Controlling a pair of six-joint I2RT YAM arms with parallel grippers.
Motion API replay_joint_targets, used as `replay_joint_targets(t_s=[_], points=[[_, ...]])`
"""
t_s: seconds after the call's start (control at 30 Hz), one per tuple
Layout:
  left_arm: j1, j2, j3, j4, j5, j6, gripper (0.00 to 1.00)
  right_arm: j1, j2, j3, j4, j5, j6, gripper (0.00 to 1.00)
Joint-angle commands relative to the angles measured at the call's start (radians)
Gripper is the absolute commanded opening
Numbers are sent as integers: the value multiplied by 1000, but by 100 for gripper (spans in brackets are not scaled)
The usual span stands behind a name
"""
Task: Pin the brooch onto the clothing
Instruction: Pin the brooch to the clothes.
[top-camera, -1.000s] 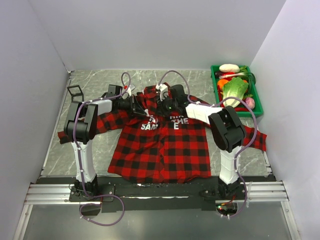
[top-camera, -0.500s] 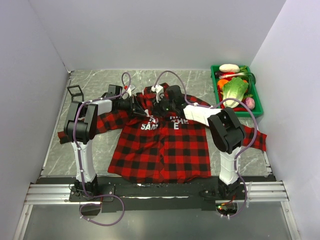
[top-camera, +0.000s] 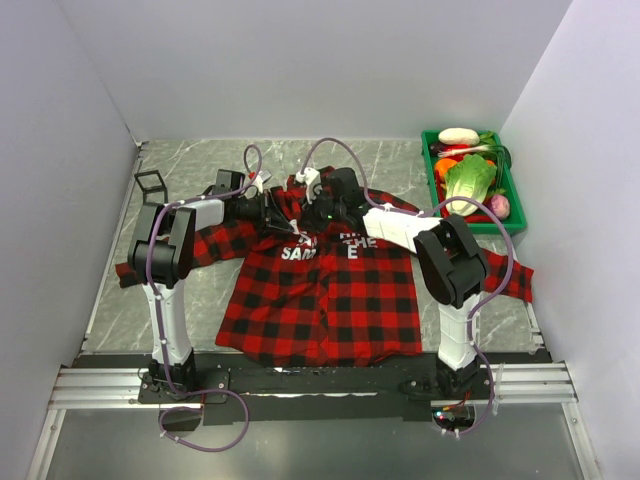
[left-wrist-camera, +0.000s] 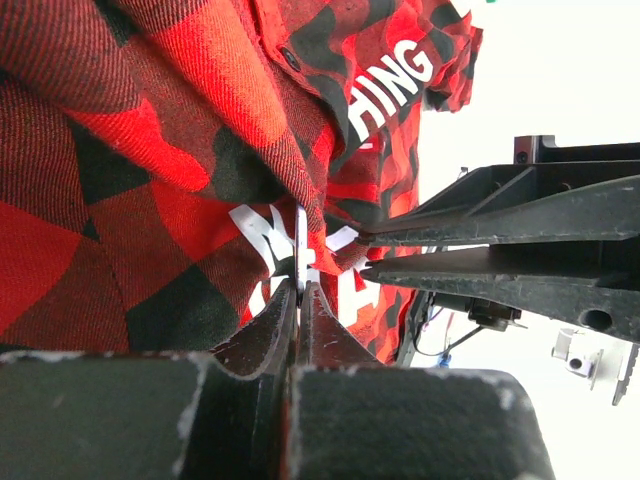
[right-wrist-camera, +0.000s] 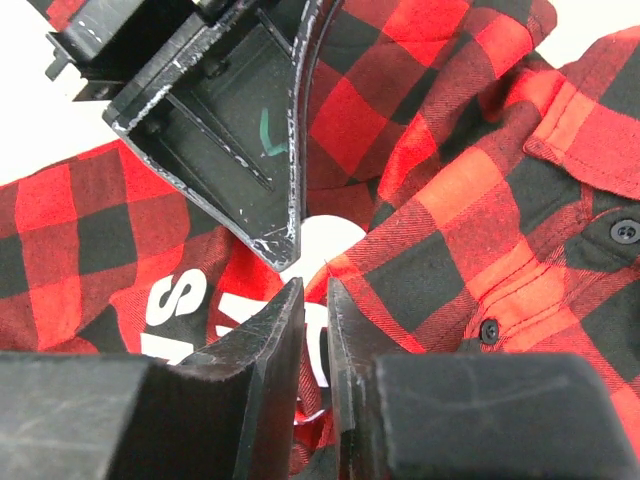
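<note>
The red-and-black plaid clothing (top-camera: 330, 300) lies spread on the grey table with its white letters across the chest. Both grippers meet over the lettering. My left gripper (top-camera: 292, 224) is shut on the brooch (right-wrist-camera: 335, 235), a pale round disc poking beyond its fingertips. In the left wrist view the brooch (left-wrist-camera: 300, 235) shows edge-on as a thin sliver against a raised fold of the clothing (left-wrist-camera: 150, 150). My right gripper (right-wrist-camera: 315, 285) comes in from the right. Its jaws stand narrowly apart, with the fold's edge at their tips, right beside the brooch.
A green crate (top-camera: 428, 165) of vegetables stands at the back right corner. At the back left, near the wall, there is a small black wire-frame cube (top-camera: 150, 183). White walls close in three sides. The shirt's sleeves reach out towards both side walls.
My right gripper has slid a little to the left, closer to the left gripper's tips, and its jaws have narrowed. The left gripper has stayed where it was, still shut.
</note>
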Motion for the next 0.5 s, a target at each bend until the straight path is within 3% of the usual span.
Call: replay_joint_targets(t_s=[0.0,0.47], points=[[0,-42,17,7,53,9,1,10,3,65,-33,4,-29,22],[-3,-75,1,40,74,-1,1,15,5,66,-59,21,-23,21]])
